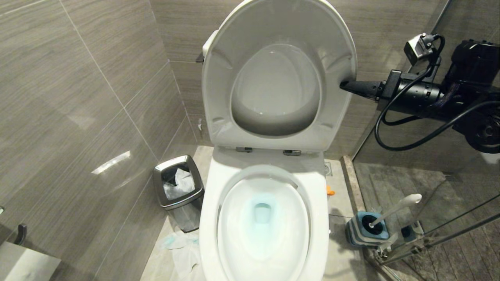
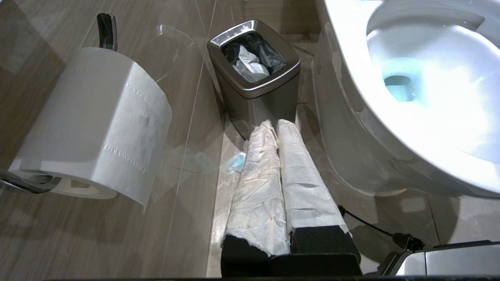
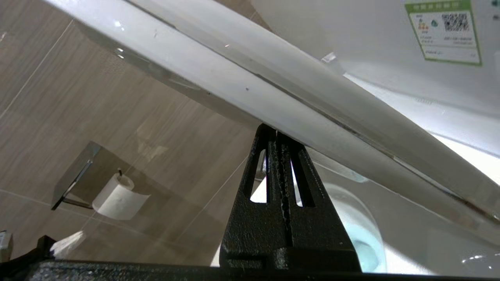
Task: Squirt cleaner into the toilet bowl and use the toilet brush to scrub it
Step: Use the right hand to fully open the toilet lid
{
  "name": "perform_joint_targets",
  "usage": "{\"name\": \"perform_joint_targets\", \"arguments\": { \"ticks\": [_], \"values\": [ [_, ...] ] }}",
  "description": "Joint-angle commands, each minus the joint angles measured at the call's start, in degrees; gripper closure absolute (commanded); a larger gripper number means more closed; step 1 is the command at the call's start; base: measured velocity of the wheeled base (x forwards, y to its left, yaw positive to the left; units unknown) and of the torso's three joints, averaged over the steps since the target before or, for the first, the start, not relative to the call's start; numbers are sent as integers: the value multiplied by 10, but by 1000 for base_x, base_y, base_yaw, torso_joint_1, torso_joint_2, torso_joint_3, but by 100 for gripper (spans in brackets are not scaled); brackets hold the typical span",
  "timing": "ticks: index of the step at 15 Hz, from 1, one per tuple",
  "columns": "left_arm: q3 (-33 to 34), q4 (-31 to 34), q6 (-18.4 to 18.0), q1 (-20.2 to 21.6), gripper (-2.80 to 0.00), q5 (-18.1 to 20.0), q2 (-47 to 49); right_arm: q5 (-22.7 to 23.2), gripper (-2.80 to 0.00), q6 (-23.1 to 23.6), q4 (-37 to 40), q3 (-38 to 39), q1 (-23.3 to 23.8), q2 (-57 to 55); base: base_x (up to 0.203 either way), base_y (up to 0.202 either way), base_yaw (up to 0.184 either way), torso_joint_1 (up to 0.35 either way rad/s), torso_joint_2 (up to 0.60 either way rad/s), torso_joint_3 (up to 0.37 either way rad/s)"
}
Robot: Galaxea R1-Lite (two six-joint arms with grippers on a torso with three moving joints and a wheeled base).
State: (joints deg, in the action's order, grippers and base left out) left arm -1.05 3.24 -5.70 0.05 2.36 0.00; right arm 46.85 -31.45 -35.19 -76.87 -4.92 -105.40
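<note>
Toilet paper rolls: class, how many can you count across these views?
1. The roll hangs on a holder on the tiled wall, on the bin's side of the toilet. Others may be hidden.

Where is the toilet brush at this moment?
In the head view, the toilet brush stands in its grey-and-blue holder on the floor, on the robot's right of the toilet bowl, beside the glass partition.
</note>
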Motion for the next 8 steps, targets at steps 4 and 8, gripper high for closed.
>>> {"name": "perform_joint_targets", "arguments": {
  "ticks": [4, 8],
  "values": [
    [0, 0, -1, 0, 0, 0, 0, 3, 0, -2, 0, -56, 14, -54, 0, 0, 0, 0, 0, 0],
    [0, 0, -2, 0, 0, 0, 0, 3, 0, -2, 0, -131, 29, -107, 0, 0, 0, 0, 0, 0]
  ]
}}
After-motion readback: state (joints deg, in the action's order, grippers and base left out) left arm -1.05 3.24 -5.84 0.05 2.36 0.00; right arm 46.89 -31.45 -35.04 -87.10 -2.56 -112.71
